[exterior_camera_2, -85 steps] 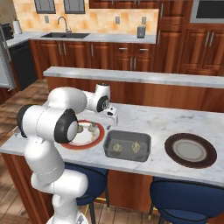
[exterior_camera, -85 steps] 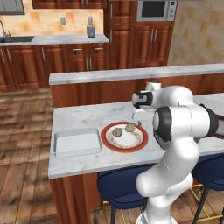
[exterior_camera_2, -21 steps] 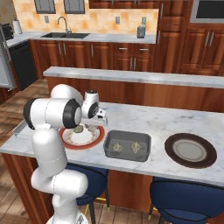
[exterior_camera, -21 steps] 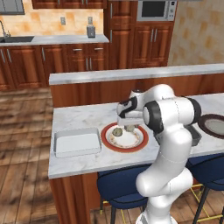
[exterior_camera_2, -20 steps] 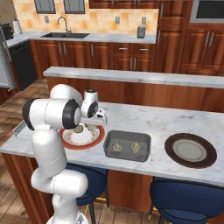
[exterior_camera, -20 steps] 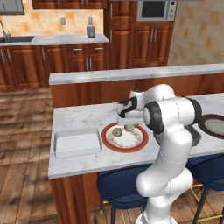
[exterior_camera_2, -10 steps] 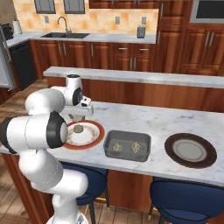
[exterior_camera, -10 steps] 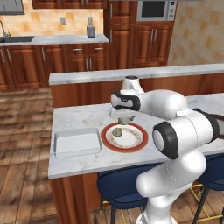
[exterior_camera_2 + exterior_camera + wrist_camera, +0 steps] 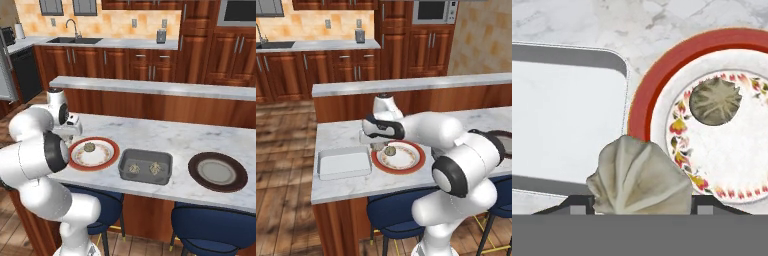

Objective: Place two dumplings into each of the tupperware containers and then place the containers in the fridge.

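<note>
My gripper [image 9: 639, 202] is shut on a pale, pleated dumpling [image 9: 639, 175]. It hangs over the gap between the white tupperware container [image 9: 559, 135] and the left rim of the red-rimmed plate [image 9: 643, 107]. One olive dumpling [image 9: 715, 101] lies on that plate. In the left base view the gripper [image 9: 376, 145] hovers just left of the plate [image 9: 415, 165], beside the white container [image 9: 342, 162]. The dark grey container [image 9: 146, 156] holds two dumplings [image 9: 134, 168] [image 9: 155, 168]. The fridge is partly in view at the left edge of the right base view.
A dark brown-rimmed plate [image 9: 217, 171] sits at the right end of the marble counter [image 9: 165, 137]. A raised ledge [image 9: 150, 86] runs behind the counter. Blue stools [image 9: 210, 225] stand below its front edge.
The gripper dropped onto the red-rimmed plate, closed on a dumpling and swung left with it toward the white container. One dumpling stays on the plate.
</note>
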You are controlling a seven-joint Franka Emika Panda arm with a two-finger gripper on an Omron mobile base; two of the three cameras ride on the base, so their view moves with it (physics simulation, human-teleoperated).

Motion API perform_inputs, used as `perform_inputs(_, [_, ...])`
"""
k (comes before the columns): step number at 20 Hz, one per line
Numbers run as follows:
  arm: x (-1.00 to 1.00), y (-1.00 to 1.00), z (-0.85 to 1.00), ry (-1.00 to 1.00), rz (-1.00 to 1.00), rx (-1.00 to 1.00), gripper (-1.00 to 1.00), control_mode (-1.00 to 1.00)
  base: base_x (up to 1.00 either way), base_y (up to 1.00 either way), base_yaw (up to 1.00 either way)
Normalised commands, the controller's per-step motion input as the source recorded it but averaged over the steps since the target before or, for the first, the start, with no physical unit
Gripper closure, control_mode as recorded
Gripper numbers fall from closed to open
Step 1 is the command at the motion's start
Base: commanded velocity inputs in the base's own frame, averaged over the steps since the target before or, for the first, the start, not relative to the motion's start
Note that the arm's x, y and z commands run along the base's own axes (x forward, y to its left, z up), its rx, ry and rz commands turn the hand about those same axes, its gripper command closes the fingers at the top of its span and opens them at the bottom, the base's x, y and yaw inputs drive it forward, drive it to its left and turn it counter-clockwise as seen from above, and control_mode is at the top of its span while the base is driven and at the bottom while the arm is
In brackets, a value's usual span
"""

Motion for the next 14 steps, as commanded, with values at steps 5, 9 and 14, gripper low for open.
perform_inputs(5, [0.14,0.78,-0.07,0.04,0.11,0.01,1.0,-1.0,0.0,0.0,0.0])
perform_inputs(9, [0.02,0.67,-0.42,0.01,0.08,0.0,1.0,-1.0,0.0,0.0,0.0])
perform_inputs(14, [0.11,0.21,-0.37,0.0,0.03,0.01,1.0,-1.0,0.0,0.0,0.0])
